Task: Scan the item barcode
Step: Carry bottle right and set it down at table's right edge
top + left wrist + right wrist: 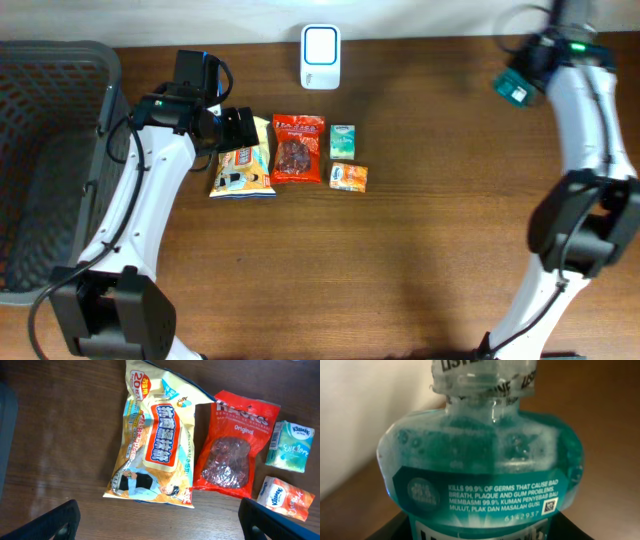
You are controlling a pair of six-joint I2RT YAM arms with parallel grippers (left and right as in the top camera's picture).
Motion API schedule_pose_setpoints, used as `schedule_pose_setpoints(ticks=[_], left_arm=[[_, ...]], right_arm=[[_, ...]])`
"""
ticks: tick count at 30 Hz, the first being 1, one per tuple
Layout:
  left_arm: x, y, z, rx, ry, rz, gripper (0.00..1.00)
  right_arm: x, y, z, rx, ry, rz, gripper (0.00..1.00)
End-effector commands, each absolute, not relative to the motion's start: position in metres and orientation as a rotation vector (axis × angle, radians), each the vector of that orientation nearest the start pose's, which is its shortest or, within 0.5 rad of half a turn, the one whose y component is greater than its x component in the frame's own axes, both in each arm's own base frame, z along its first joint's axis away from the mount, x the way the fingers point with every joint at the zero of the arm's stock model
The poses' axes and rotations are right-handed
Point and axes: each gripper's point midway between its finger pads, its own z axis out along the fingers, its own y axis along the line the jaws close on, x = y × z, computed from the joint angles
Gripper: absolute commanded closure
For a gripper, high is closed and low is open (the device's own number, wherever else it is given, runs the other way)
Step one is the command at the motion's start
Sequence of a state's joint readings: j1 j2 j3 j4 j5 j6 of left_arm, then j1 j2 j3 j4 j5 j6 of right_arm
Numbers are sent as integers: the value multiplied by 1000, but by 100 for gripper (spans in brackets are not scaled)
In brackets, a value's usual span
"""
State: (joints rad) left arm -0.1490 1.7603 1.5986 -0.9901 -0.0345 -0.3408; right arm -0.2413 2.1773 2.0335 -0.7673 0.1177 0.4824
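Right tool grips mouthwash at 1 o'clock of desk; left tool wide open over yellow bag; scanner at 12.

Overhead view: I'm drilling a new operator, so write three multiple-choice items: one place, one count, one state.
1. Where is the white scanner? A on the floor; B at the table's far edge, beyond the red bag; C under the red bag.
2. How many packets lie on the table? A two; B four; C six.
3. Right gripper: A open, empty; B shut on the red bag; C shut on the mouthwash bottle.
B: it stands beyond the packets. B: yellow bag, red bag, green tissue pack, orange tissue pack. C: its wrist view shows the bottle clamped.
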Motion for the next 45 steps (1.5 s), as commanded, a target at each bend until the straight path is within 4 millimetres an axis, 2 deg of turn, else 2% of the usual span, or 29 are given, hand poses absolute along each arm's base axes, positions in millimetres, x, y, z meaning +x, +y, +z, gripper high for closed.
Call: schedule_pose_setpoints(ticks=[1, 2, 4, 7, 12, 14, 16, 19, 20, 23, 26, 29, 30, 32, 34, 35, 36, 38, 39, 42, 43, 44, 45], left_arm=[[417, -55, 165, -290, 2717, -85, 1], [417, -55, 165, -290, 2717, -85, 1], [417, -55, 165, -290, 2717, -85, 1], [417, -55, 165, -290, 2717, -85, 1], [417, -55, 165, -290, 2717, -85, 1], [417, -55, 165, -290, 2717, -85, 1], [417, -55, 165, -290, 2717, -85, 1], [417, -55, 165, -290, 2717, -85, 1], [417, -55, 165, -290, 2717, -85, 1], [417, -55, 165, -290, 2717, -85, 1], [417, -55, 165, -290, 2717, -85, 1], [417, -55, 165, -290, 2717, -85, 1], [417, -55, 165, -290, 2717, -85, 1], [417, -55, 165, -290, 2717, -85, 1], [417, -55, 165, -290, 2717, -85, 1], [417, -55, 165, -290, 2717, -85, 1], [417, -55, 165, -290, 2717, -85, 1], [417, -55, 165, -290, 2717, -85, 1], [417, -55, 165, -290, 2717, -85, 1], [417, -55, 165, -290, 2717, -85, 1], [417, -55, 165, -290, 2717, -85, 1], [417, -55, 165, -290, 2717, -85, 1], [417, -55, 165, -290, 2717, -85, 1]], right_arm=[[499, -247, 164, 1155, 2241, -138, 72], [476, -275, 154, 1237, 2242, -167, 72], [442, -310, 138, 1360, 2235, -201, 72], [398, -348, 110, 1509, 2232, -238, 71], [354, -379, 69, 1659, 2237, -265, 70], [341, -386, 62, 1694, 2232, -271, 62], [333, -393, 63, 1684, 2245, -297, 55], [326, -397, 62, 1673, 2263, -312, 50], [327, -397, 62, 1652, 2277, -309, 44], [327, -397, 67, 1650, 2275, -306, 14], [329, -399, 89, 1635, 2267, -310, 2], [337, -395, 128, 1580, 2259, -275, 1], [349, -384, 147, 1539, 2250, -175, 1], [380, -345, 175, 1427, 2252, 134, 1], [415, -290, 192, 1212, 2282, 495, 0], [431, -254, 197, 1048, 2326, 640, 2], [441, -229, 196, 950, 2375, 686, 6], [457, -164, 188, 686, 2526, 711, 80], [463, -130, 181, 589, 2603, 699, 96], [473, -52, 162, 376, 2754, 617, 96], [476, -21, 155, 278, 2793, 583, 70], [477, 12, 148, 172, 2823, 554, 16], [477, 41, 142, 79, 2843, 529, 1]])
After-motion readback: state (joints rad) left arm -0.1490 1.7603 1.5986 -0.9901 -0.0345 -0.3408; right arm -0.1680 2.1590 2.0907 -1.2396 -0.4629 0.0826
